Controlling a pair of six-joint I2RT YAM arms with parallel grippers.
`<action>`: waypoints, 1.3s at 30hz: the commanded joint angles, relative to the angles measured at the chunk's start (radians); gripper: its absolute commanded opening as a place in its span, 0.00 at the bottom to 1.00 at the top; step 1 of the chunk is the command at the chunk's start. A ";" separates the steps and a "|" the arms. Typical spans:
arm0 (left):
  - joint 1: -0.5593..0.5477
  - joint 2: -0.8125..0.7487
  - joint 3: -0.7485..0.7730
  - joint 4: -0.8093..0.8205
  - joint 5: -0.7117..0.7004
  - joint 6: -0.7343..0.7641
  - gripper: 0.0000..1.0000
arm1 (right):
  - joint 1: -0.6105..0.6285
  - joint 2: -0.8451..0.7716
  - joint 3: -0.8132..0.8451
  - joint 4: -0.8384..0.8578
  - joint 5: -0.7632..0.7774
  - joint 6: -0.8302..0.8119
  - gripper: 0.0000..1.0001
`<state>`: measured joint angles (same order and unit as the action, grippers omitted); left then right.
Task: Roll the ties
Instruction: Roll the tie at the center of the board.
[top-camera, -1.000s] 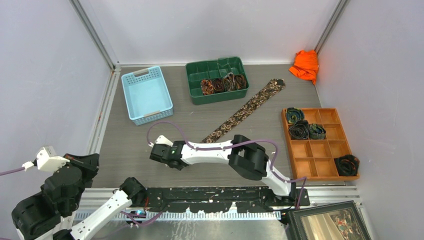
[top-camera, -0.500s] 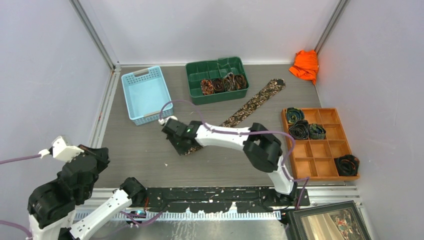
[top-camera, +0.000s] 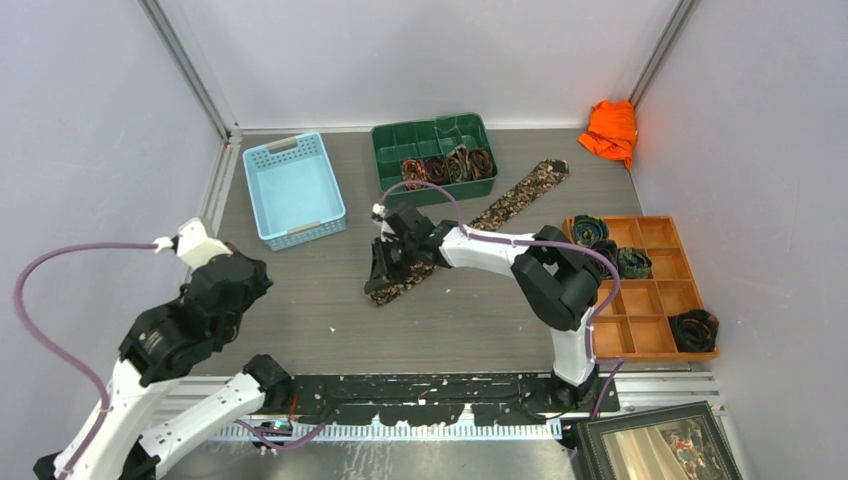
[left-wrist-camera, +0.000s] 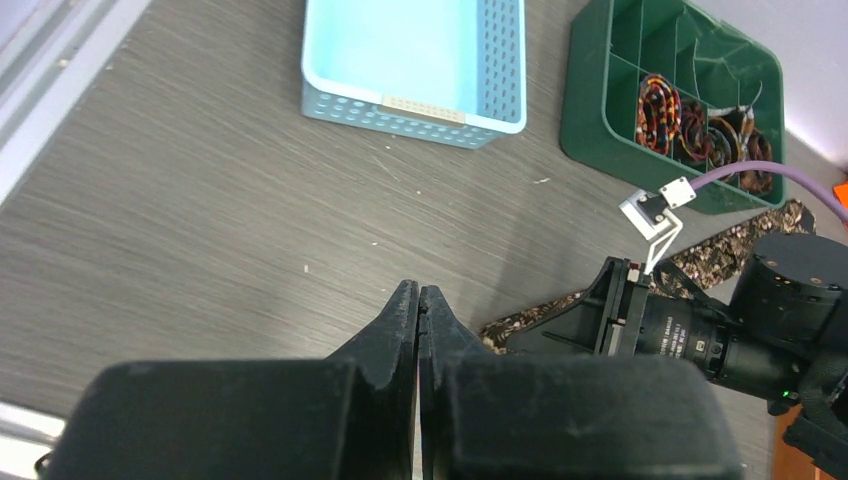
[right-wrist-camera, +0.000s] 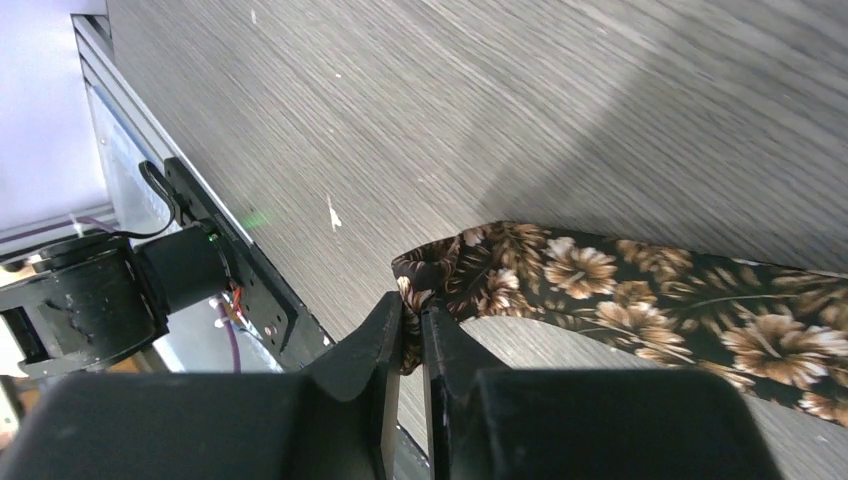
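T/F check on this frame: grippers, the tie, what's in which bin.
1. The right gripper is shut on the narrow end of the tie. True.
2. The left gripper grips the tie's wide end. False: it is shut on nothing, over the table.
3. The blue basket holds coils. False: it is empty; the rolled ties sit in the green bin and the wooden tray.
4. Most of the tie lies unrolled on the table. True.
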<state>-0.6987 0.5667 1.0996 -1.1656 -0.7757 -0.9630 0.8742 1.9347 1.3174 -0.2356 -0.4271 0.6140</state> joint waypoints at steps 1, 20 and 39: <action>-0.003 0.080 -0.024 0.181 0.060 0.049 0.00 | -0.062 -0.059 -0.058 0.146 -0.122 0.069 0.17; -0.003 0.277 -0.166 0.407 0.228 0.051 0.00 | -0.162 -0.033 -0.097 -0.048 0.047 -0.078 0.20; 0.081 0.591 -0.438 0.983 0.502 0.079 0.00 | -0.158 -0.287 -0.199 -0.035 0.143 -0.040 0.42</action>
<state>-0.6807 1.0950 0.6773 -0.3946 -0.3603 -0.9070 0.7132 1.8172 1.1633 -0.3233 -0.3019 0.5343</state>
